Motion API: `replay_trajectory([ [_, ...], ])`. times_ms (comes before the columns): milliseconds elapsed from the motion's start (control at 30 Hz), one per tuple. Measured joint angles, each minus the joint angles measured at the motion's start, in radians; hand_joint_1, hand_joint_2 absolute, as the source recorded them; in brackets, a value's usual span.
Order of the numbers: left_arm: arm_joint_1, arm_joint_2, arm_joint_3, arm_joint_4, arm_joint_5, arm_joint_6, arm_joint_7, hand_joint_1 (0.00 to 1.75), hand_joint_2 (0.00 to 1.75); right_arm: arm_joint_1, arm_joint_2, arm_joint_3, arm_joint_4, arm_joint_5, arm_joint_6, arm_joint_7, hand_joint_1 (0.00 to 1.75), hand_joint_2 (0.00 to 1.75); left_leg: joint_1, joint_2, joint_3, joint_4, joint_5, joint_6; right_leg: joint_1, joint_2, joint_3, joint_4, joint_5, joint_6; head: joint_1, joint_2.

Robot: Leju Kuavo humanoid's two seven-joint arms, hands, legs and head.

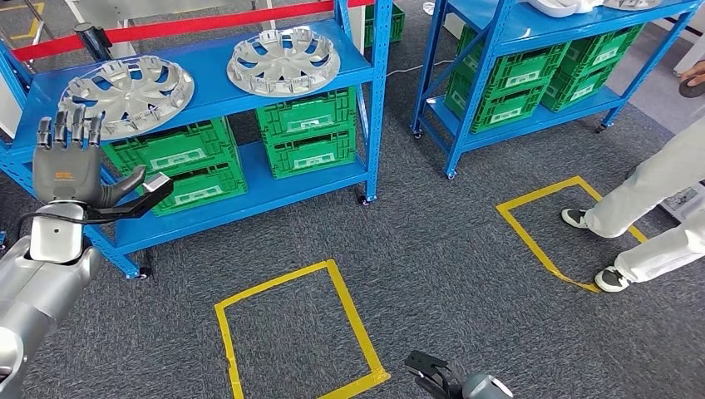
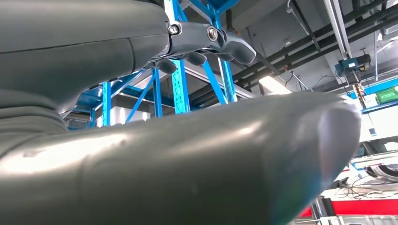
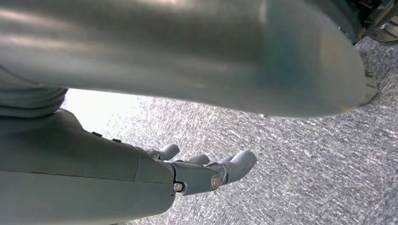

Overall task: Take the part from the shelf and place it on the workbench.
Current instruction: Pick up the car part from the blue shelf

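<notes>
Blue shelf far left w/ two silver wheel-cover parts on its top deck, green crates below; second blue shelf far right, a person's legs by a yellow floor square on grey carpet.

Left part lies flat, round so no long axis — just beyond and slightly right of the left hand, which is raised, palm toward the shelf, fingers straight and close together, holding nothing. Left hand clearly nearer.

Right hand hangs low near the floor; fingers loosely extended, empty. Reach looks unobstructed — my judgement.
</notes>
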Motion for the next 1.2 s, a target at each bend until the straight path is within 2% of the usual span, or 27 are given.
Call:
replay_trajectory([
  [433, 0.002, -0.007, 0.000, -0.002, 0.008, 0.014, -0.015, 0.00, 0.00, 0.000, 0.000, 0.000, 0.000, 0.000, 0.000, -0.005, 0.00, 0.00, -0.001, 0.000, 0.000, 0.001, -0.001, 0.001, -0.001, 0.000, 0.000, 0.000, 0.000, 0.001, 0.000, 0.000],
  [633, 0.009, -0.007, 0.000, -0.002, 0.015, 0.015, -0.012, 0.00, 0.00, 0.000, 0.001, 0.000, 0.000, 0.003, 0.000, -0.005, 0.00, 0.00, -0.007, 0.000, -0.002, 0.005, -0.003, 0.005, -0.008, -0.001, 0.001, -0.003, 0.002, 0.008, 0.000, 0.000],
  [700, 0.010, -0.007, 0.000, -0.003, 0.015, 0.014, -0.011, 0.00, 0.00, -0.001, 0.002, 0.000, 0.000, 0.003, 0.000, -0.004, 0.00, 0.00, -0.003, 0.000, 0.003, -0.003, 0.001, 0.012, -0.007, -0.001, 0.000, 0.000, 0.000, 0.014, 0.000, 0.000],
  [767, 0.011, -0.008, 0.000, -0.004, 0.015, 0.011, -0.011, 0.00, 0.00, -0.002, 0.003, 0.000, 0.000, 0.003, 0.000, -0.004, 0.00, 0.00, 0.004, 0.003, 0.010, -0.012, 0.007, 0.019, -0.006, -0.004, -0.023, 0.048, -0.026, 0.018, 0.001, 0.000],
  [867, 0.016, -0.011, 0.000, -0.004, 0.013, 0.004, -0.010, 0.00, 0.00, 0.000, 0.004, 0.001, 0.000, 0.003, 0.000, -0.014, 0.00, 0.00, 0.006, 0.005, 0.012, -0.013, 0.005, 0.024, -0.012, -0.007, -0.123, 0.236, -0.100, 0.023, 0.001, 0.000],
  [900, 0.019, -0.012, 0.000, -0.004, 0.012, 0.003, -0.010, 0.00, 0.00, 0.002, 0.004, 0.001, 0.000, 0.003, 0.000, -0.018, 0.00, 0.00, 0.007, 0.005, 0.012, -0.013, 0.003, 0.023, -0.014, -0.007, -0.148, 0.278, -0.107, 0.025, 0.001, 0.000],
  [933, 0.022, -0.014, 0.000, -0.004, 0.012, 0.003, -0.010, 0.00, 0.00, 0.002, 0.004, 0.002, 0.000, 0.003, 0.000, -0.021, 0.00, 0.00, 0.008, 0.004, 0.013, -0.012, 0.001, 0.021, -0.015, -0.008, -0.156, 0.283, -0.095, 0.026, 0.001, 0.000],
  [967, 0.024, -0.015, 0.000, -0.004, 0.011, 0.003, -0.010, 0.00, 0.00, 0.003, 0.004, 0.002, 0.000, 0.003, 0.000, -0.025, 0.00, 0.00, 0.009, 0.003, 0.015, -0.009, -0.004, 0.017, -0.017, -0.009, -0.143, 0.247, -0.066, 0.027, 0.001, 0.000],
  [1000, 0.025, -0.017, 0.000, -0.004, 0.010, 0.003, -0.010, 0.00, 0.00, 0.003, 0.004, 0.003, 0.000, 0.003, 0.000, -0.030, 0.00, 0.00, 0.011, 0.002, 0.017, -0.005, -0.010, 0.011, -0.019, -0.011, -0.114, 0.182, -0.028, 0.028, 0.001, 0.000],
  [1067, 0.026, -0.018, 0.000, -0.005, 0.009, 0.002, -0.010, 0.00, 0.00, 0.000, 0.004, 0.008, 0.000, 0.004, 0.000, -0.040, 0.00, 0.00, 0.011, 0.001, 0.017, 0.004, -0.023, -0.003, -0.019, -0.013, -0.054, 0.065, 0.010, 0.024, 0.001, 0.000],
  [1100, 0.026, -0.017, 0.000, -0.005, 0.008, 0.002, -0.010, 0.00, 0.00, 0.000, 0.004, 0.010, 0.000, 0.005, 0.000, -0.044, 0.00, 0.00, 0.009, 0.000, 0.017, 0.007, -0.028, -0.010, -0.018, -0.014, -0.039, 0.035, 0.011, 0.019, 0.000, 0.000],
  [1200, 0.028, -0.018, 0.001, -0.005, 0.007, 0.001, -0.011, 0.00, 0.00, 0.000, 0.004, 0.012, 0.000, 0.006, 0.000, -0.049, 0.00, 0.00, 0.010, 0.002, 0.020, 0.007, -0.035, -0.028, -0.014, -0.011, -0.033, 0.026, -0.004, -0.002, 0.001, 0.000],
])
